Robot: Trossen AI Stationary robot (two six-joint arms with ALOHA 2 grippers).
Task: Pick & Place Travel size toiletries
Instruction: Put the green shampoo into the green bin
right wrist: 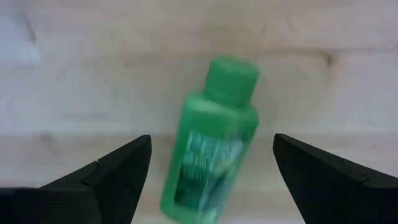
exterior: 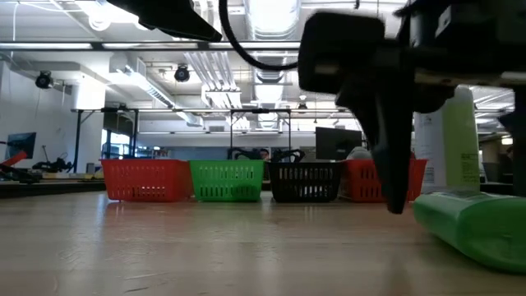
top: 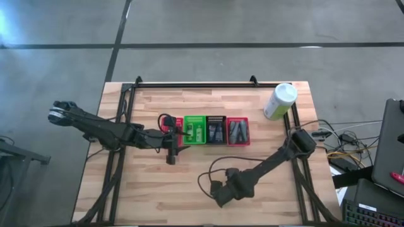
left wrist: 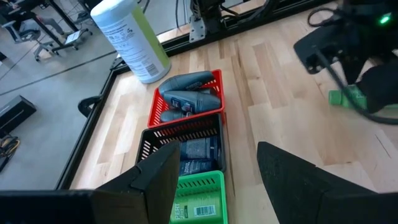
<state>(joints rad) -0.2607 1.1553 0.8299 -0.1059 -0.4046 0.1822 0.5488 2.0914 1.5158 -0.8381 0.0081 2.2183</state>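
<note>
Green bottle (right wrist: 210, 143) lies between right claw's (right wrist: 211, 177) open fingers.

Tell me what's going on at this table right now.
The right gripper hangs open over a small green bottle lying on the bare wood near the table's front, not yet gripping it. The left gripper is open above the row of baskets, near the green basket, holding nothing. The baskets already hold toiletries: grey bottles in one red basket.

You have grey concrete floor (top: 208, 25) around the wooden table (top: 158, 189). Behind it, ceiling lights (exterior: 271, 16) glow over desks.
</note>
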